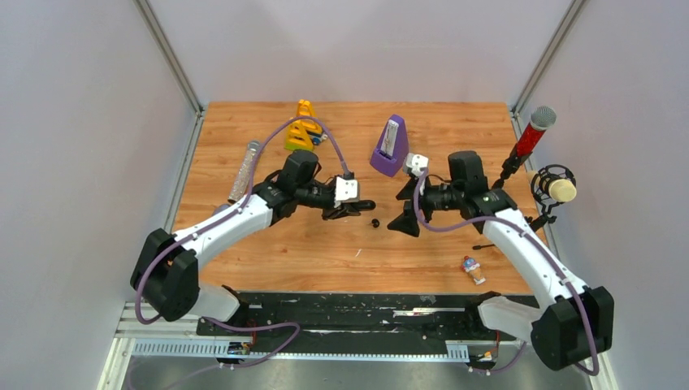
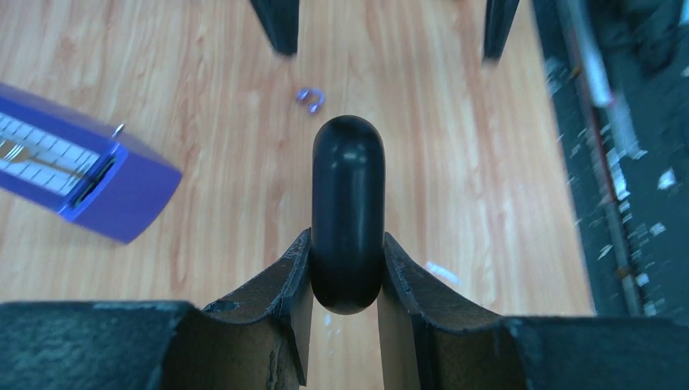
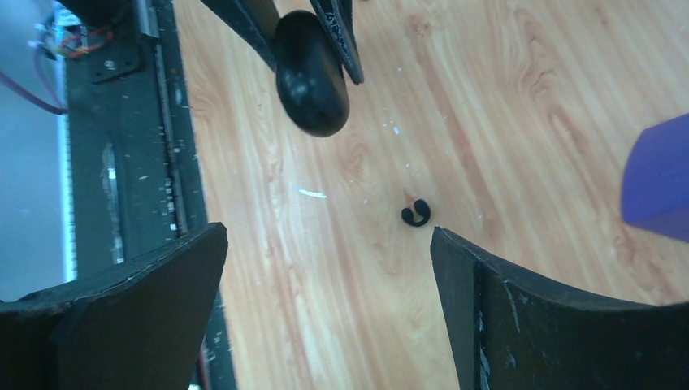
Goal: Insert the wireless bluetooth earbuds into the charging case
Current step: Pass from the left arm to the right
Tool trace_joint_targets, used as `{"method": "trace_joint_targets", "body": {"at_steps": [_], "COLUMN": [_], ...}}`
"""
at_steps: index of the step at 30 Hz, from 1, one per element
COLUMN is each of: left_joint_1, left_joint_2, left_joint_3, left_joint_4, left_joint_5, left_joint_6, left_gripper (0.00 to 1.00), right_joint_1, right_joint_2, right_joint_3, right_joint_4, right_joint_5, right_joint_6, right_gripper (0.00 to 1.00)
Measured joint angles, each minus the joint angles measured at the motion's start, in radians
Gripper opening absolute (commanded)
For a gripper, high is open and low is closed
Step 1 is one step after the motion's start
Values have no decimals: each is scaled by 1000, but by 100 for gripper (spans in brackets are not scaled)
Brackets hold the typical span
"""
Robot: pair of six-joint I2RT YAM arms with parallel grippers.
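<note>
**Case clamped on the left, one bud loose on the wood**

On the wooden table (image 1: 325,244) the two arms face each other near the middle. The left gripper (image 1: 364,205) has its fingers clamped on the charging case (image 2: 348,195). They pinch its long flanks near the rear end, so most of the pill juts forward, clear of the table. The right gripper (image 1: 404,209) sits at three o'clock from the case, well apart from it, with its fingers spread wide and holding nothing.

We judge the case to be stiff, light and slick. Its glossy, rounded shell gives flat pads little to bite on, so a pinch across the flanks, as here, suits it better than one on the domed ends. From these angles we cannot tell where the lid seam runs, or whether the lid is open.

One earbud (image 3: 416,214) lies on bare wood at about five o'clock from the case tip in the top view, between the two grippers and touching neither. We see no second one. It is far smaller than a finger, curled and hard-looking, and probably nearly weightless, so it is apt to skid or flick away under a careless close. We would straddle it with both tips low to the table and take it across its rounded body, gently.
</note>
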Motion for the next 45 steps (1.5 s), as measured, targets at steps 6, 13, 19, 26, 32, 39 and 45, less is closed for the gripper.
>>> {"method": "trace_joint_targets", "body": {"at_steps": [6,13,19,26,32,39,45], "left_joint_1": [1,1,2,3,1,2,16], "left_joint_2": [22,57,80,93,104,118,118], "left_joint_3": [0,0,-15,-17,-17,-17,-48], "left_joint_4": [150,250,286,299,299,309,378], "left_joint_5": [149,256,290,290,291,291,304], "left_joint_6": [-238,-386,-423,-426,-432,-460,-510], "left_gripper": [2,2,3,3,2,2,1], "right_joint_1": [77,119,130,135,135,135,135], "right_joint_2": [-43,-22,-23,-40,-69,-99,-87], "right_joint_3": [-126,-137,-147,-167,-167,-169,-180], "right_joint_4": [251,375,406,406,406,407,406], "right_joint_5": [76,92,93,87,61,24,21], "right_joint_6": [41,60,63,60,59,58,58], "right_gripper": [95,83,63,56,58,57,57]}}
